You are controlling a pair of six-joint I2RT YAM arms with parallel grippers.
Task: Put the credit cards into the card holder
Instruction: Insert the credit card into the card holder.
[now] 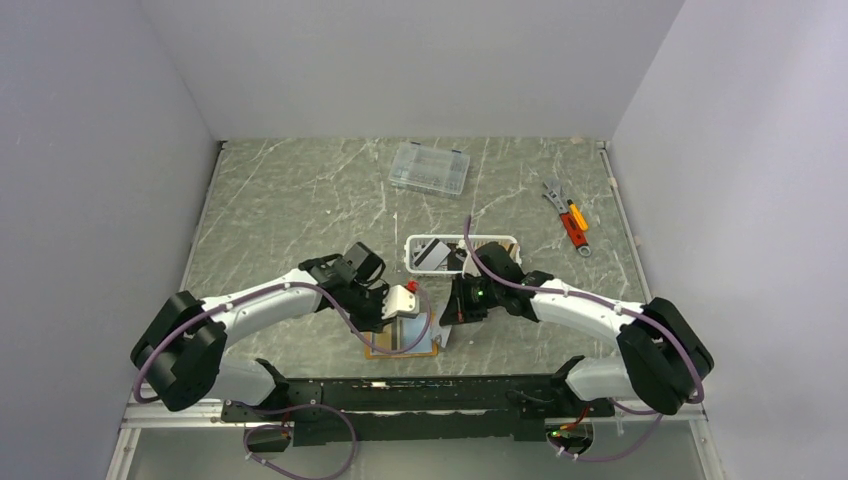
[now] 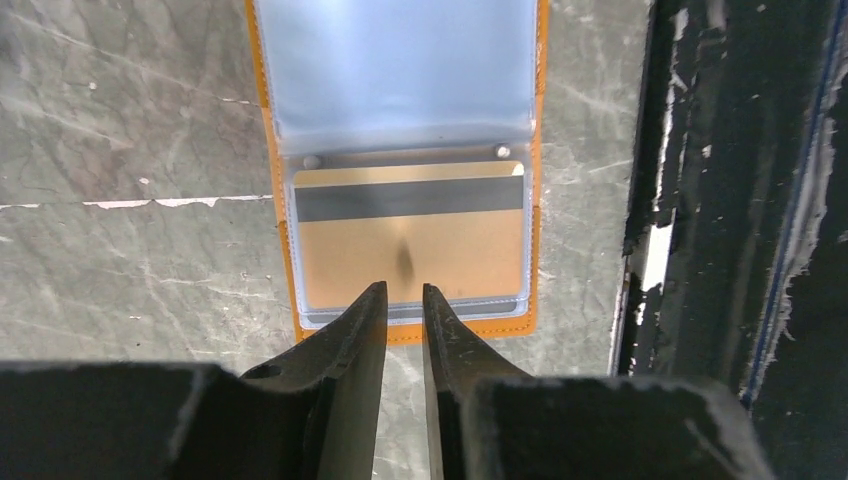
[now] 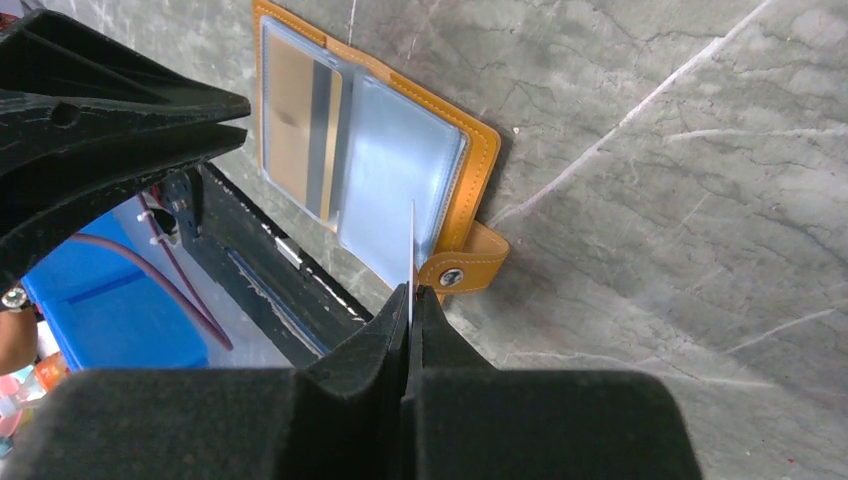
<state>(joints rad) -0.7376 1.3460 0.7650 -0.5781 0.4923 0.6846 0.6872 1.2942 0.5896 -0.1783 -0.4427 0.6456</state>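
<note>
The orange card holder point(image 2: 410, 333) lies open on the table near the front edge, clear pockets up. A gold-brown credit card point(image 2: 410, 250) with a dark stripe sits in its near pocket. My left gripper point(image 2: 405, 290) hovers over the holder's near edge, jaws a little apart with nothing between them. My right gripper point(image 3: 411, 291) is shut on a thin pale credit card point(image 3: 412, 250), seen edge-on, just above the empty pocket point(image 3: 385, 170) beside the snap tab point(image 3: 465, 270). From above, both grippers point(image 1: 398, 318) point(image 1: 452, 305) meet over the holder point(image 1: 400, 346).
A white slotted basket point(image 1: 462, 239) behind the grippers holds more cards point(image 1: 432, 253). A clear compartment box point(image 1: 430, 167) stands at the back, and a wrench with an orange tool point(image 1: 567, 216) lies at the right. The black base rail point(image 2: 720, 200) runs beside the holder.
</note>
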